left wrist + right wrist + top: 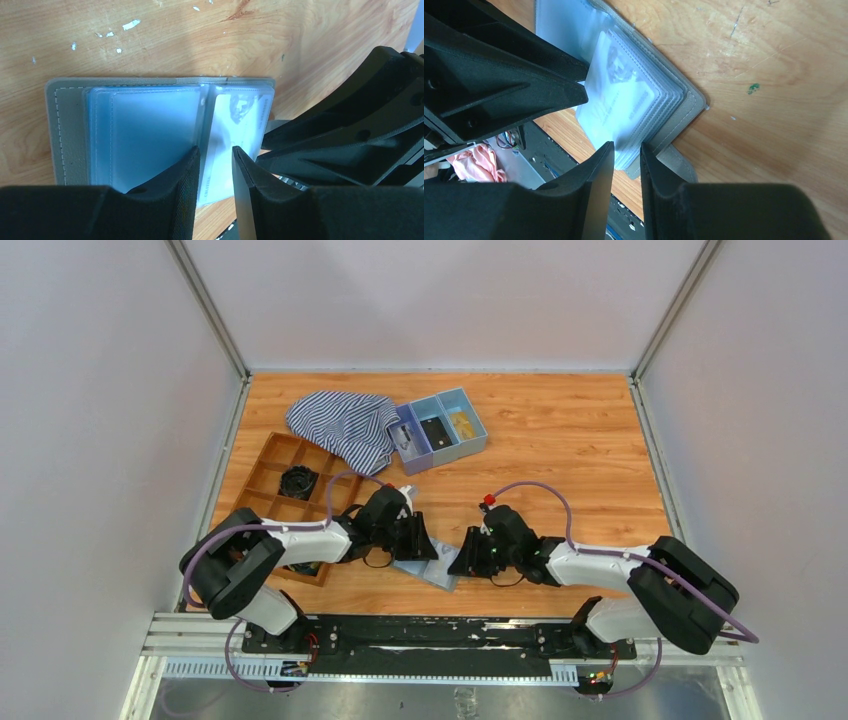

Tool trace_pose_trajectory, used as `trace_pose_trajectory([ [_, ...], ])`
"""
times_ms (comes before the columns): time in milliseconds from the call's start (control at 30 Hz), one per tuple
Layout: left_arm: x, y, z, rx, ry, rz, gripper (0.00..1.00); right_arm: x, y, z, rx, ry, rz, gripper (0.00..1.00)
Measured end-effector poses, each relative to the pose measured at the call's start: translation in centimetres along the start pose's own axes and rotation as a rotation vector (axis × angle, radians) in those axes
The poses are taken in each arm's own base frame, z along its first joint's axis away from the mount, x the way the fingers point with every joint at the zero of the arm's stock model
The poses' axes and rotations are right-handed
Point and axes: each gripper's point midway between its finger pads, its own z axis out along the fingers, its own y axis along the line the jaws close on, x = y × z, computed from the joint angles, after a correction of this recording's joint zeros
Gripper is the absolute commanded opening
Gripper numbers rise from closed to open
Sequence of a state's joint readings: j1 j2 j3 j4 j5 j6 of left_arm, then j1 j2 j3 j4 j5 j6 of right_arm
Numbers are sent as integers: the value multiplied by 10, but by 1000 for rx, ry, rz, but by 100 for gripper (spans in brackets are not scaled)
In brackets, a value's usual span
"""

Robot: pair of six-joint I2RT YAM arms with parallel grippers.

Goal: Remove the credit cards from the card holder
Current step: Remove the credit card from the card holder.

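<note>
The grey card holder (434, 573) lies open on the wooden table between my two grippers. In the left wrist view its grey cover (67, 130) shows at the left, with pale blue plastic sleeves across it. A pale credit card (235, 125) with a small portrait sits in the right-hand sleeve. My left gripper (216, 150) hovers low over the middle fold, jaws narrowly open with the card's edge showing in the gap. My right gripper (626, 146) is narrowly open, straddling the near corner of the fanned sleeves beside the grey cover (684, 115). The same card (619, 95) shows there.
A blue three-compartment tray (470, 445) and a striped cloth (340, 425) lie further back. A brown divided wooden tray (262, 455) sits at the left. The black base rail (440, 630) runs just past the near table edge. The grippers' bodies almost meet over the holder.
</note>
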State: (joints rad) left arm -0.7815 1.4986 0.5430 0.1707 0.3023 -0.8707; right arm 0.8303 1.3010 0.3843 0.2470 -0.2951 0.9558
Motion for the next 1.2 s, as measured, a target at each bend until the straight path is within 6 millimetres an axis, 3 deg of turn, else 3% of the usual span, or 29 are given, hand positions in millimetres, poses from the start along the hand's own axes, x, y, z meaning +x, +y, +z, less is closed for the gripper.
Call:
trace_pose_trajectory([
  [633,-7,-9,-15,31,-59,18,35,1,0,-2,-2,-3,-1,30],
  [1200,-7,-9,-15,31,-58,19,35,-2,3,-13,-3,-24,-10,30],
])
